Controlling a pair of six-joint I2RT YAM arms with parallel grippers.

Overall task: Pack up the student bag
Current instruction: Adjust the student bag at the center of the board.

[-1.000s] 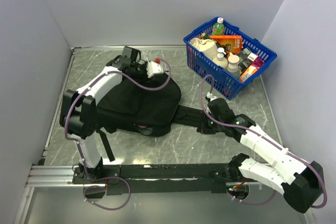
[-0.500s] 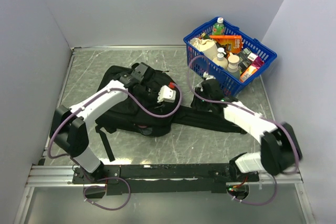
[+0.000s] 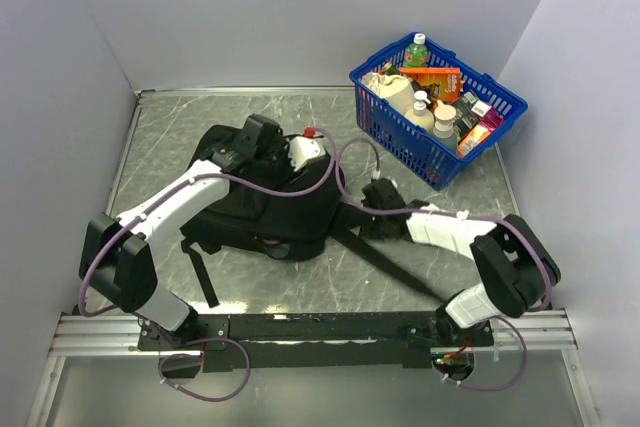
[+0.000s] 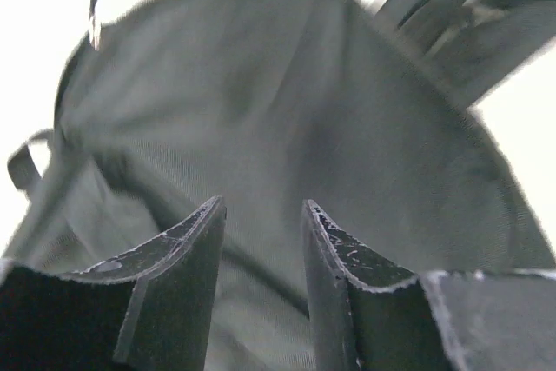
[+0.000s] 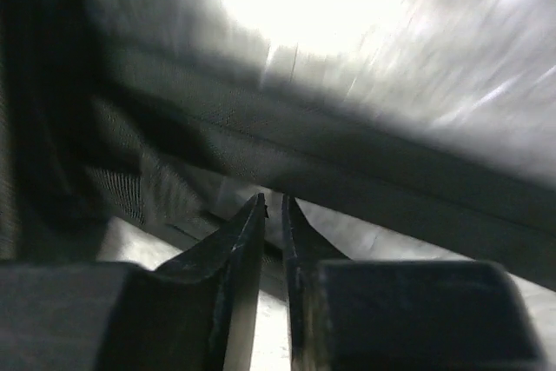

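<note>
Left arm (image 3: 180,202) stretched forward, jaws parted — right arm (image 3: 445,227) bent inward, jaws barely apart.

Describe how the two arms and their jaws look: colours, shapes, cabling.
Both the left arm and the right arm have white shells over the links, with black joints and bases. A thin purple cable loops loosely along each. The jaws are paired black flat blades tapering to the tips, with pale scuffs along their edges.

You have open worktop (image 3: 170,137) upper left; the backpack (image 3: 300,215) fills the centre, the blue basket (image 3: 405,137) blocks upper right.
</note>
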